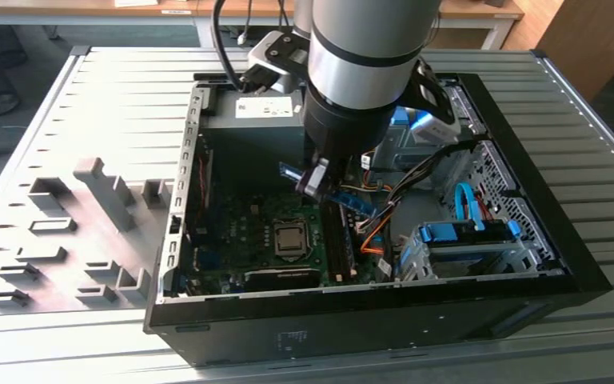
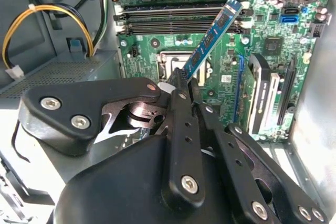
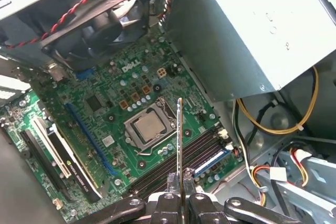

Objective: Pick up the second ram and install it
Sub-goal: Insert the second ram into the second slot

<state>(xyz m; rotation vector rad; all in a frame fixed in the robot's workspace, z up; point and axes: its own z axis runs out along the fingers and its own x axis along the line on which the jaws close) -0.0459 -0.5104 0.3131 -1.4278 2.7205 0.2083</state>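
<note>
Second ram (image 2: 212, 38) hangs tilted above the memory slots (image 2: 173, 19), pinched near its middle in the closed tool (image 2: 181, 80); likely light, stiff and fragile, best held by its edges, off the chips.

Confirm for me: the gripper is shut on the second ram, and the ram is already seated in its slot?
Not seated. The gripper is shut on the second ram, but the ram is held above the motherboard, angled across the processor socket, not in the memory slots. The second wrist view shows it.
</note>
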